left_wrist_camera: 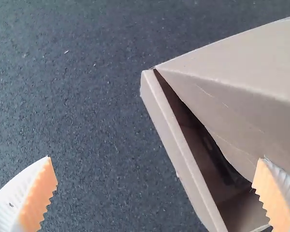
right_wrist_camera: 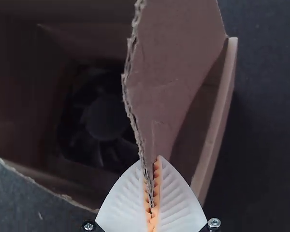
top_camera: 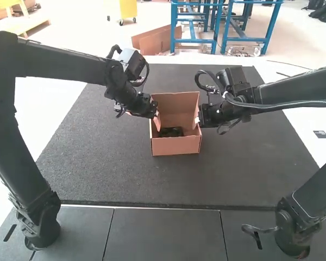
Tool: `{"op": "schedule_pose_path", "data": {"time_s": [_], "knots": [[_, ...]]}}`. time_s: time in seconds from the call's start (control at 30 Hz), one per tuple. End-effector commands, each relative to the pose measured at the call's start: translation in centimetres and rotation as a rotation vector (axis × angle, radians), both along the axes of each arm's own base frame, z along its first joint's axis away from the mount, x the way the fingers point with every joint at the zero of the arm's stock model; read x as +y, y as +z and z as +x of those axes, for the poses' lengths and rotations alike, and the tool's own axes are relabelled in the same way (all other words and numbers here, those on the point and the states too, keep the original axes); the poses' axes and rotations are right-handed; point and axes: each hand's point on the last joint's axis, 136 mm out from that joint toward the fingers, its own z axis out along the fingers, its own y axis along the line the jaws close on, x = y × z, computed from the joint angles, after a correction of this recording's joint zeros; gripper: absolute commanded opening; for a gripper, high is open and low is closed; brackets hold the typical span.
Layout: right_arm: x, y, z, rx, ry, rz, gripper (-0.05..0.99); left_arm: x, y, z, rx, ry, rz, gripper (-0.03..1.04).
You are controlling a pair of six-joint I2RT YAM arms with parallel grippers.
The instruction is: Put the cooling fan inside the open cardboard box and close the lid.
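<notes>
A large black rectangular mat with a coarse, grainy surface covers most of the white tabletop. The tabletop shows as margins to the left and right of the mat. A small black rectangular label lies flat on the right margin, apart from the mat. Smooth dark grey flat panels, divided by narrow seams, adjoin the mat's near border.

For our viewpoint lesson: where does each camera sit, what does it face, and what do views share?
High view: above and behind, facing down at the box; both arms show.
Left wrist view: on the left wrist, facing the box's side; left gripper open.
Right wrist view: looks into the box at the fan; right gripper pinches a flap.
Shared: the box.
</notes>
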Motion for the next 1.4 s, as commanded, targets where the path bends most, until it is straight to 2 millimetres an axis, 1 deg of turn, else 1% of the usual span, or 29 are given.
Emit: {"op": "schedule_pose_path", "data": {"time_s": [0.0,0.23,0.37,0.4,0.5,0.6,0.63,0.7,0.77,0.87,0.97,1.03,1.07,1.13,1.23,1.3,1.37], "knots": [[0.3,0.3,-0.6,-0.019,0.011,0.003,-0.02,-0.8,1.2,-0.8,-0.018,-0.02,-0.041,0.96],[0.1,-1.3,-1.6,-0.021,0.014,-0.037,-0.02,-0.5,0.4,-1.8,0.018,-0.028,-0.031,0.96],[-0.1,-1.2,-1.3,-0.036,0.009,-0.053,-0.02,0.3,-0.3,-3.1,0.072,-0.033,0.002,0.96],[-0.3,-1.0,-0.9,-0.045,-0.011,-0.055,0.01,0.4,-0.3,-3.4,0.082,-0.032,0.007,0.96],[0.0,0.4,0.0,-0.06,-0.033,-0.032,0.39,0.8,0.0,-3.9,0.09,-0.033,0.014,0.96],[-0.2,1.3,0.2,-0.031,-0.057,-0.029,0.75,1.1,0.3,-4.0,0.084,-0.036,0.017,0.96],[-0.3,1.4,0.2,-0.026,-0.06,-0.032,0.83,1.2,0.4,-3.9,0.081,-0.034,0.017,0.96],[-0.6,1.6,0.3,-0.015,-0.067,-0.038,0.91,1.4,0.4,-3.8,0.08,-0.028,0.019,0.96],[-0.8,2.1,0.4,-0.015,-0.071,-0.041,0.91,1.8,0.6,-3.4,0.07,-0.011,0.024,0.96],[-1.2,3.7,0.6,-0.05,-0.085,-0.02,0.91,2.6,1.7,-1.7,0.011,0.032,0.011,0.96],[-2.4,6.1,0.9,-0.107,-0.116,0.015,0.91,3.5,3.9,0.7,-0.072,0.082,0.001,0.96],[-3.1,7.7,0.7,-0.147,-0.133,0.037,0.91,3.6,5.3,2.1,-0.126,0.104,-0.001,0.96],[-3.4,8.7,0.5,-0.173,-0.136,0.05,0.91,3.6,5.9,2.8,-0.15,0.114,0.001,0.96],[-3.9,10.5,0.3,-0.217,-0.146,0.072,0.91,3.1,7.1,3.9,-0.182,0.115,-0.014,0.96],[-4.6,12.4,-1.0,-0.255,-0.138,0.078,0.91,2.1,8.8,5.6,-0.219,0.112,-0.033,0.96],[-5.0,13.3,-2.0,-0.269,-0.122,0.067,0.91,0.6,9.7,6.4,-0.234,0.088,-0.045,0.96],[-5.4,14.0,-3.0,-0.258,-0.12,0.059,0.9,-1.6,10.3,6.6,-0.24,0.047,-0.057,0.96]]}}
